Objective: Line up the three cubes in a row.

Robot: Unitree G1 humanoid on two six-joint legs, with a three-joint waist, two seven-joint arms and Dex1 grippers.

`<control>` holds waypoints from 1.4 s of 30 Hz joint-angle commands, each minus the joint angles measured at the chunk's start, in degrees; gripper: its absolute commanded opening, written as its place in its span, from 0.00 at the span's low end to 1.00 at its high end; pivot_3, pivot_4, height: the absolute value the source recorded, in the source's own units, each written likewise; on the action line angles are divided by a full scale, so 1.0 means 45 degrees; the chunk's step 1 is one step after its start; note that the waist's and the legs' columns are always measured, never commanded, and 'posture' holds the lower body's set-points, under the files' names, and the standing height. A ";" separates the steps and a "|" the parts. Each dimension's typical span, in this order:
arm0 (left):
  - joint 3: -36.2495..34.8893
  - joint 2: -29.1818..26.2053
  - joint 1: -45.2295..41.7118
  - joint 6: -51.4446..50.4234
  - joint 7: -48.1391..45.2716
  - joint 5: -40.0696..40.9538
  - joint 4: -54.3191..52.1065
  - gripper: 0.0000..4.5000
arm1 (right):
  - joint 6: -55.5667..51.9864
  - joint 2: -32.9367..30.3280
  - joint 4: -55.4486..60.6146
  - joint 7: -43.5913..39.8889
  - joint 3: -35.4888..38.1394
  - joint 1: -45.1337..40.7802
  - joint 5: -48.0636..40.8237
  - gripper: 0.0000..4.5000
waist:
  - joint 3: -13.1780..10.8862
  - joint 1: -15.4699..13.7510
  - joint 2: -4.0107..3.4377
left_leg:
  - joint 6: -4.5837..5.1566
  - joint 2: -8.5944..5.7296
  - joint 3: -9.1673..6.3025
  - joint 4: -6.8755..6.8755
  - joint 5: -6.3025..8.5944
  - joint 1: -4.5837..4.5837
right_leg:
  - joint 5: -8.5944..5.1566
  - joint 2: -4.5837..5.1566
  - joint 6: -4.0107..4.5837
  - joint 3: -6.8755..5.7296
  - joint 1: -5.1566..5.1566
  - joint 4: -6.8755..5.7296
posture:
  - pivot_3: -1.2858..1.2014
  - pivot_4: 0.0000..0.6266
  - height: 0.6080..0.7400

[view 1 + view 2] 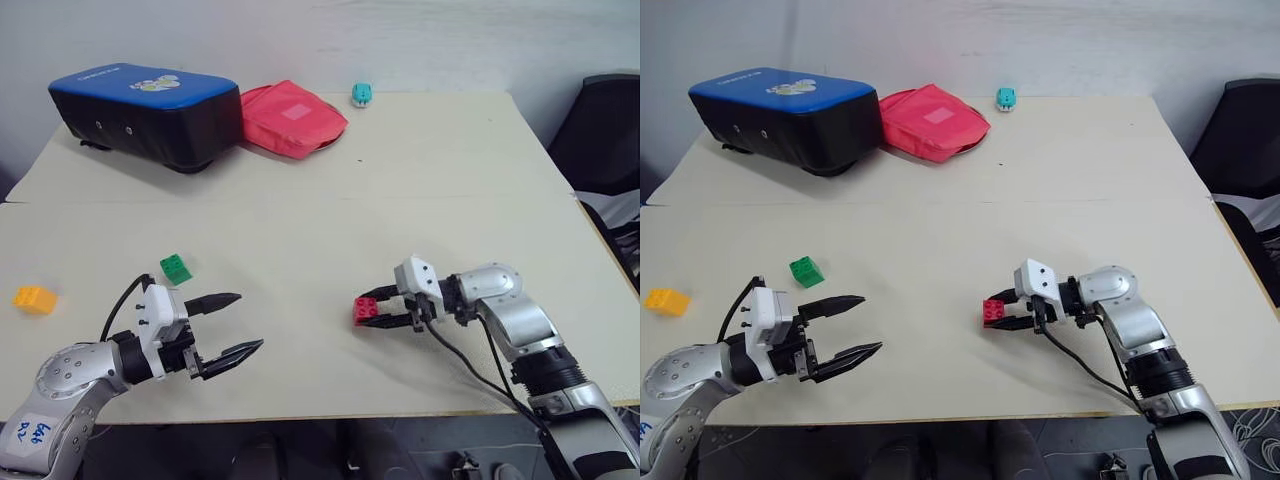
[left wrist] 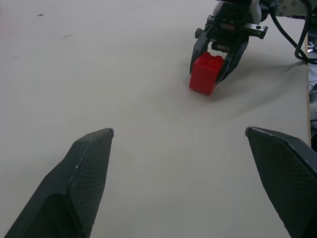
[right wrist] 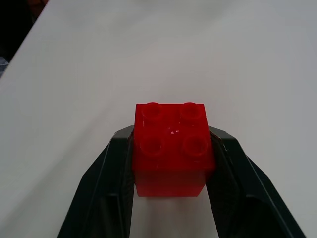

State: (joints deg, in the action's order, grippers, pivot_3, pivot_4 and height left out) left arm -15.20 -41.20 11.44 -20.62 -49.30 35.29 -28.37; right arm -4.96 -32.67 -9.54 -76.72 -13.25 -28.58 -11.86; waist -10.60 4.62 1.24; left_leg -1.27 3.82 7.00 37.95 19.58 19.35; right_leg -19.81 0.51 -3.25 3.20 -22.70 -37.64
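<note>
The red cube (image 1: pixel 365 311) sits studs-up near the middle front of the table, and my right gripper (image 1: pixel 381 308) is shut on it, one finger pressed to each side (image 3: pixel 171 153). The green cube (image 1: pixel 176 268) lies at the front left, just beyond my left gripper (image 1: pixel 240 323), which stands open and points right with nothing between its fingers. Further left, near the table's edge, is the orange-yellow cube (image 1: pixel 35 299). The left wrist view looks across the table at the red cube (image 2: pixel 206 74) held by the right gripper.
At the back left stands a blue and black case (image 1: pixel 145 112) with a red fabric pouch (image 1: pixel 292 118) against it. A small teal toy (image 1: pixel 361 94) sits at the back. A black chair (image 1: pixel 605 135) stands beyond the table's right edge.
</note>
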 commanded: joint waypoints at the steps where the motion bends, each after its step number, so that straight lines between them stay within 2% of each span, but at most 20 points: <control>1: -0.0136 -0.0011 -0.0061 0.0020 0.0045 0.0015 -0.0304 1.00 | 0.0424 0.0198 -0.0129 0.0014 -0.0064 0.0004 0.0008 0.33 | 0.0000 0.0033 0.0000 | 0.0000 0.0002 0.0001 -0.0001 0.0000 0.0000 | 0.0000 -0.0002 0.0000 0.0000 0.0000 0.0000 | 0.52 0.24 1.00; 7: -0.0373 -0.0106 -0.0041 -0.0060 0.0087 0.0055 -0.0352 1.00 | 0.0920 0.0487 -0.0748 -0.0219 0.0122 -0.0123 -0.0227 0.33 | 0.0000 0.0037 0.0001 | -0.0001 0.0004 0.0002 -0.0002 0.0000 -0.0004 | 0.0000 -0.0006 0.0001 0.0001 0.0001 0.0000 | 0.52 0.24 1.00; 8: -0.0428 -0.0116 -0.0011 -0.0058 0.0103 0.0046 -0.0352 1.00 | 0.1264 0.0484 -0.0868 -0.0332 0.0170 -0.0112 -0.0243 0.49 | 0.0000 0.0033 0.0001 | -0.0001 0.0003 0.0002 -0.0002 0.0000 -0.0004 | 0.0000 -0.0005 0.0001 0.0001 0.0001 0.0000 | 0.52 0.24 1.00; 10: -0.0512 -0.0107 0.0071 -0.0043 0.0150 0.0030 -0.0365 1.00 | 0.1537 0.0508 -0.1044 -0.0532 0.0383 -0.0122 -0.0508 0.61 | 0.0000 0.0031 0.0001 | -0.0001 0.0003 0.0002 -0.0002 0.0000 -0.0003 | -0.0001 -0.0004 0.0001 0.0001 0.0001 0.0000 | 0.52 0.24 1.00; 15: -0.1176 0.0023 0.0870 0.0168 0.0191 -0.0097 -0.0278 1.00 | 0.1780 0.0398 -0.0718 -0.1231 0.0855 0.0010 -0.1483 0.99 | 0.0000 0.0043 0.0001 | 0.0000 0.0003 0.0002 -0.0002 0.0000 -0.0003 | 0.0000 -0.0002 0.0001 0.0001 0.0001 0.0000 | 0.52 0.24 1.00; 19: -0.2569 0.0634 0.2395 0.0964 0.0617 -0.0706 0.0291 1.00 | 0.1944 0.0661 0.0204 -0.0949 0.1976 0.0317 -0.2823 0.99 | 0.0000 0.0058 0.0002 | 0.0001 0.0008 0.0001 -0.0009 0.0002 -0.0003 | -0.0001 -0.0004 0.0002 0.0001 -0.0001 0.0003 | 0.52 0.24 1.00; 22: -0.5238 0.2830 0.4212 0.2633 0.2128 -0.1117 0.2036 1.00 | 0.2340 0.0685 0.0199 -0.0391 0.3930 0.1260 -0.4158 0.99 | 0.0004 0.0024 0.0010 | 0.0004 0.0004 -0.0008 -0.0007 0.0003 -0.0005 | -0.0001 -0.0001 0.0002 -0.0005 0.0009 0.0006 | 0.52 0.24 1.00; 24: -0.6573 0.3923 0.4622 0.3288 0.3190 -0.1053 0.2675 1.00 | 0.3008 0.0484 -0.0121 -0.0466 0.4781 0.2173 -0.4361 0.99 | 0.0001 0.0021 0.0042 | 0.0022 0.0012 -0.0002 -0.0024 0.0054 -0.0004 | -0.0013 -0.0002 -0.0007 -0.0009 0.0019 0.0058 | 0.52 0.24 1.00; 25: -0.7078 0.4387 0.4736 0.3529 0.3647 -0.0928 0.2893 1.00 | 0.3268 0.0247 -0.0278 -0.0540 0.5062 0.2665 -0.4216 0.99 | -0.0005 0.0013 0.0057 | 0.0026 0.0014 -0.0005 -0.0026 0.0067 0.0009 | -0.0021 -0.0006 -0.0014 -0.0011 0.0016 0.0072 | 0.52 0.24 1.00; 27: -0.7632 0.4983 0.4926 0.3974 0.4185 -0.0917 0.3130 1.00 | 0.1716 -0.0325 -0.0010 -0.0957 0.5515 0.3565 -0.5162 0.99 | -0.0007 -0.0152 0.0079 | 0.0057 0.0003 -0.0007 -0.0019 0.0086 0.0025 | -0.0026 0.0009 -0.0022 -0.0012 0.0021 0.0105 | 0.52 0.24 1.00; 28: -0.7678 0.5187 0.4950 0.4001 0.4278 -0.0794 0.3043 1.00 | 0.2207 -0.0298 -0.0109 -0.0973 0.5756 0.3737 -0.5121 0.99 | -0.0011 -0.0215 0.0086 | 0.0072 0.0002 -0.0008 -0.0005 0.0093 0.0021 | -0.0023 0.0014 -0.0027 -0.0012 0.0038 0.0113 | 0.52 0.24 1.00; 29: -0.7565 0.5393 0.4948 0.3998 0.4425 -0.0744 0.2754 1.00 | 0.2386 -0.0412 -0.0173 -0.1018 0.5839 0.3996 -0.4996 0.99 | -0.0011 -0.0235 0.0089 | 0.0153 -0.0004 -0.0006 0.0005 0.0138 0.0010 | -0.0014 0.0026 -0.0043 -0.0007 0.0056 0.0113 | 0.52 0.24 1.00; 31: -0.7005 0.5620 0.4675 0.3724 0.4891 -0.0701 0.1908 1.00 | 0.3476 -0.0315 -0.0438 -0.1054 0.5994 0.4226 -0.4583 0.99 | -0.0012 -0.0287 0.0093 | 0.0182 -0.0019 -0.0001 0.0011 0.0140 -0.0013 | 0.0014 0.0046 -0.0064 -0.0001 0.0085 0.0116 | 0.52 0.24 1.00; 34: -0.6155 0.5595 0.4217 0.2963 0.5674 -0.0903 0.0922 1.00 | 0.3867 -0.0118 -0.0474 -0.0889 0.6011 0.4257 -0.4567 0.99 | -0.0009 -0.0320 0.0096 | 0.0191 -0.0021 -0.0008 0.0011 0.0134 -0.0051 | 0.0038 0.0047 -0.0053 -0.0010 0.0142 0.0139 | 0.52 0.24 1.00; 37: -0.3860 0.5647 0.1705 0.0047 0.8598 -0.0932 -0.1059 1.00 | 0.4054 0.0300 0.0096 -0.0863 0.5572 0.3990 -0.4693 0.99 | -0.0010 -0.0393 0.0081 | 0.0178 -0.0018 -0.0019 0.0006 0.0136 -0.0055 | 0.0039 0.0036 -0.0054 -0.0015 0.0148 0.0139 | 0.52 0.24 1.00; 42: -0.2191 0.6757 -0.2005 -0.2739 1.2765 -0.1924 -0.1297 1.00 | 0.4184 0.0532 0.0539 -0.1118 0.4904 0.3648 -0.4613 0.99 | 0.0010 -0.0373 0.0071 | 0.0069 -0.0009 -0.0002 0.0026 0.0064 -0.0029 | 0.0051 0.0009 -0.0078 -0.0004 0.0119 0.0122 | 0.52 0.24 1.00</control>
State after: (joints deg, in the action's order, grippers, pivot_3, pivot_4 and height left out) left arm -25.74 -11.96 3.58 -30.45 2.69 28.49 -33.32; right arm 13.63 -30.63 -9.12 -81.90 8.88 -11.81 -31.92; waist -10.55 2.95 1.55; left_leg -0.96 3.78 7.03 38.06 19.87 19.21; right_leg -19.58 0.52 -3.61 3.20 -22.20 -37.07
